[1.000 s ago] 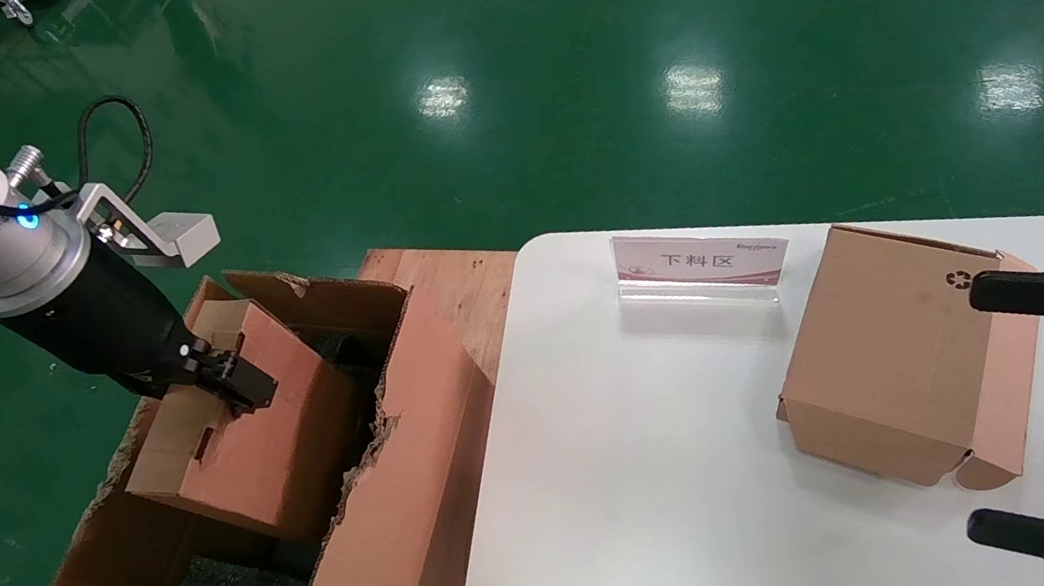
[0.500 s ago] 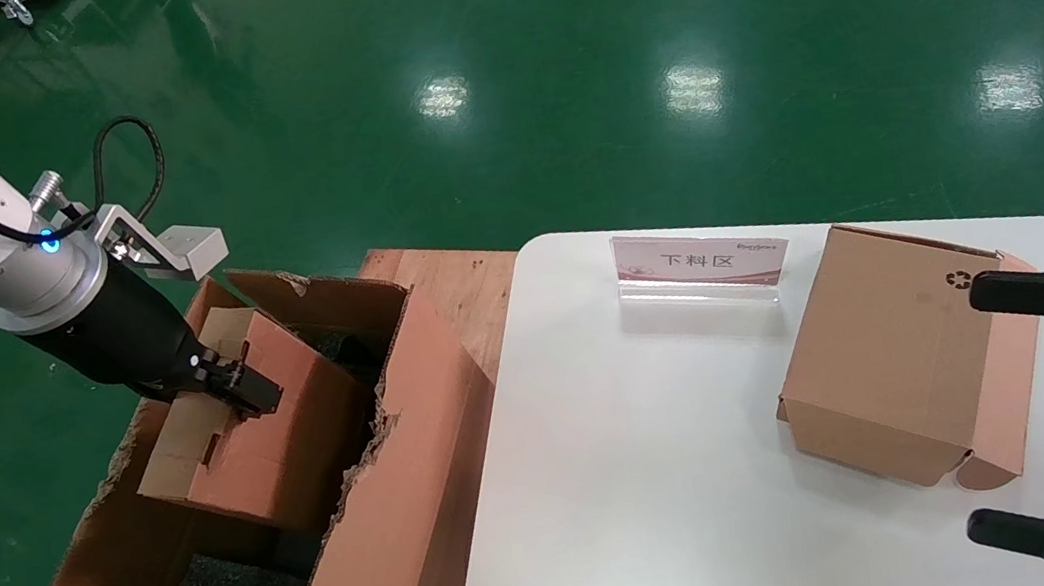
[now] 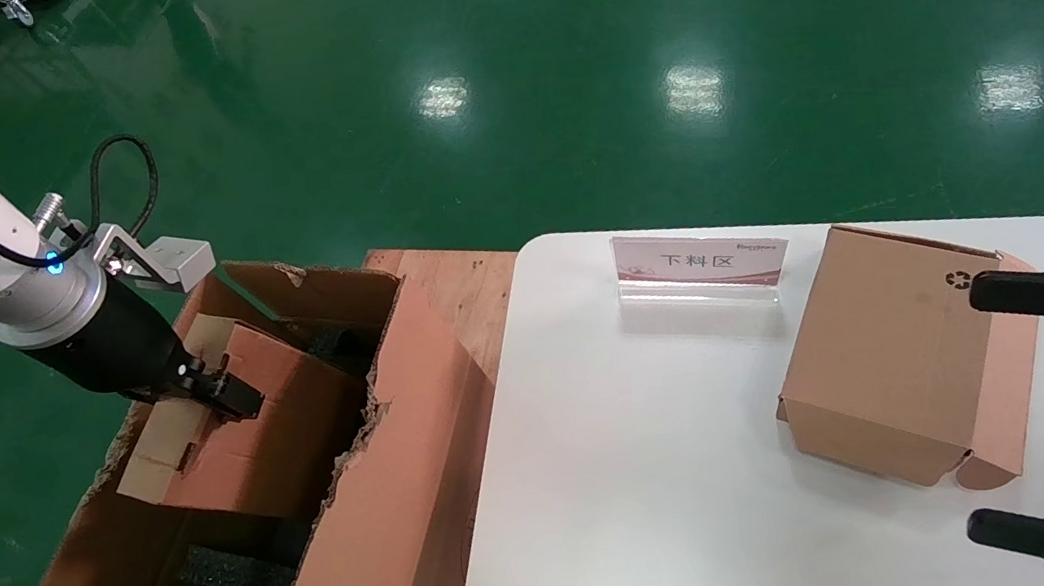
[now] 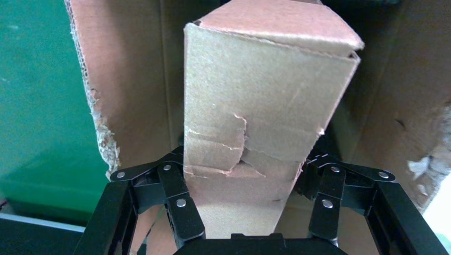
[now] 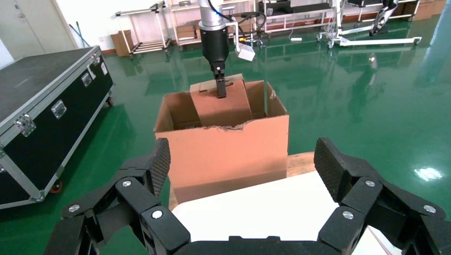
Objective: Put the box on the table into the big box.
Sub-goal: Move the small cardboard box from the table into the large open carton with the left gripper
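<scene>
My left gripper (image 3: 228,397) is shut on the box (image 3: 269,437), a small plain brown mailer. It holds the box tilted and partly down inside the big box (image 3: 393,542), which stands on a wooden base left of the table (image 3: 647,478). In the left wrist view the fingers (image 4: 183,212) clamp both sides of the box (image 4: 266,90), with the big box's torn wall (image 4: 133,79) behind it. My right gripper (image 3: 971,410) is open at the table's right edge. The right wrist view shows its open gripper (image 5: 239,170) over the table (image 5: 255,212), facing the big box (image 5: 228,149).
A similar small box with a black recycling symbol (image 3: 893,355) sits on the table near my right fingers. A pink sign holder (image 3: 701,261) stands at the table's back. Black foam blocks (image 3: 232,578) lie in the big box. A wooden base (image 3: 456,287) lies under it.
My left gripper has moved down and to the left with the box, sinking it deeper into the big box. The right arm has not moved.
</scene>
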### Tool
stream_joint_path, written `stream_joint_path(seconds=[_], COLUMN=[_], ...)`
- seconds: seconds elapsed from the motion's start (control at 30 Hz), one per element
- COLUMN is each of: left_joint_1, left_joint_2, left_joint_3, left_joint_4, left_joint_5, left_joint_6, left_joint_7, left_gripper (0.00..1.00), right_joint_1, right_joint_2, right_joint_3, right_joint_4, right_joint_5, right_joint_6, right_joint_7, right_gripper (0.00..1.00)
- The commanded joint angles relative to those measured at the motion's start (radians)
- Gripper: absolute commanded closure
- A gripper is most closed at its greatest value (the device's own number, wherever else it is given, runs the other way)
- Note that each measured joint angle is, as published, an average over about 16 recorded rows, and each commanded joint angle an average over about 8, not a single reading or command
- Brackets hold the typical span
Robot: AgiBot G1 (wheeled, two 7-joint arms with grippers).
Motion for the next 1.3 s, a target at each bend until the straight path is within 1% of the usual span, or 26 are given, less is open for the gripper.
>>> stream_joint_path(seconds=[0.03, 0.53, 1.3], left_joint_1=[0.003, -0.022, -0.067], left_joint_2=[-0.001, -0.001, -0.042], left_joint_3=[0.004, 0.016, 0.051], left_joint_4=[0.003, -0.011, -0.066], left_joint_5=[0.007, 0.013, -0.044], left_joint_6=[-0.007, 0.005, 0.052], left_joint_7=[-0.002, -0.03, -0.065], left_gripper=[1.0, 1.0, 1.0], right_joint_1=[0.0, 0.0, 0.0], right_joint_2=[0.0, 0.0, 0.0], right_joint_3=[0.0, 0.0, 0.0], right_joint_4=[0.0, 0.0, 0.0], right_joint_5=[0.0, 0.0, 0.0], right_joint_6=[0.0, 0.0, 0.0], right_joint_7=[0.0, 0.0, 0.0], right_gripper=[0.0, 0.0, 0.0])
